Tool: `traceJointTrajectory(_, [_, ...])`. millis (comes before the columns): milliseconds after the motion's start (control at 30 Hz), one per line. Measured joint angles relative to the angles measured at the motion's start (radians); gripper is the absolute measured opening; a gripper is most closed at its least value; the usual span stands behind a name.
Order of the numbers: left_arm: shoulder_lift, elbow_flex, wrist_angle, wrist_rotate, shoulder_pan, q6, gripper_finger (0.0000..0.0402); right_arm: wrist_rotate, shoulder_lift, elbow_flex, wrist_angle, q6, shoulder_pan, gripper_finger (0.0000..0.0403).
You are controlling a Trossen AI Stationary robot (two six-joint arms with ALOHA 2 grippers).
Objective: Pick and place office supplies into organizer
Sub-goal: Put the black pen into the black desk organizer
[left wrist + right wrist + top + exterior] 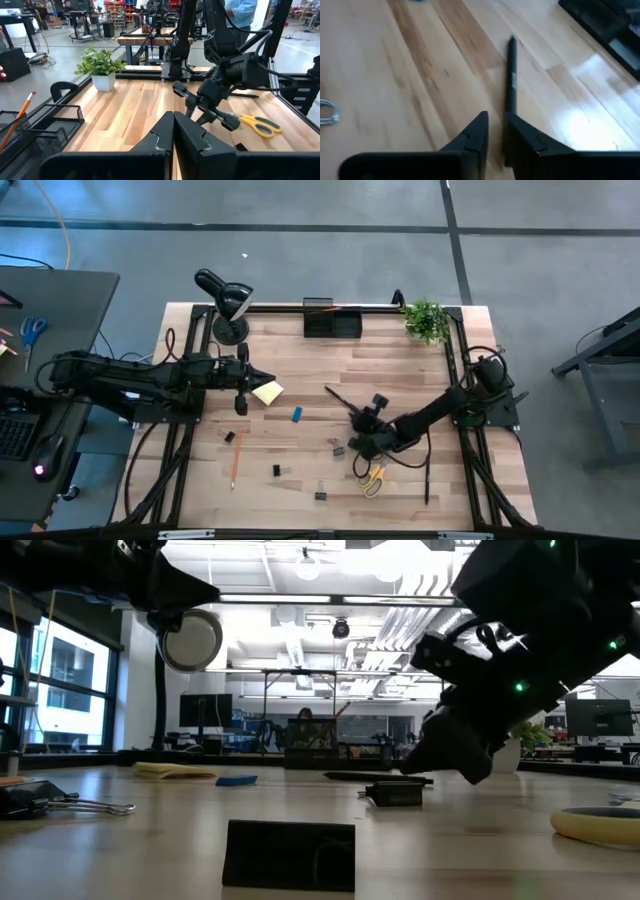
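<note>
The right gripper point(495, 131) is down low over the table, and its two fingers sit on either side of the near end of a black pen point(511, 70). There is only a thin gap between the fingers, and I cannot tell if they are squeezing the pen yet. The pen lies flat on the wood. Its long side points straight away from the fingers, so most of it sticks out in front.

The organizer point(332, 320) waits at the far edge of the table, well apart from the pen.

The left gripper point(173, 131) is pressed shut and empty, hanging near the yellow sticky-note pad point(267, 392). The right arm is much nearer the pen.
</note>
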Motion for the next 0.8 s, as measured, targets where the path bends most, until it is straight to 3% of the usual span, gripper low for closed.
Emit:
traceJointTrajectory(233, [0.0,0.0,0.0,0.0,0.0,0.0,0.0001,0.019,0.0,-0.045,-0.023,0.126,-0.002,0.0116])
traceJointTrajectory(433, [0.0,0.0,0.0,0.0,0.0,-0.005,0.0001,0.001,-0.003,-0.084,0.062,0.122,-0.013,0.0121])
traceJointTrajectory(600, [0.0,0.0,0.0,0.011,0.0,-0.008,0.0001,-0.07,-0.006,-0.082,0.074,0.116,-0.05,0.0093])
traceJointTrajectory(800, [0.0,0.0,0.001,0.029,0.0,-0.013,0.0001,-0.139,-0.007,-0.08,0.077,0.048,-0.079,0.0026])
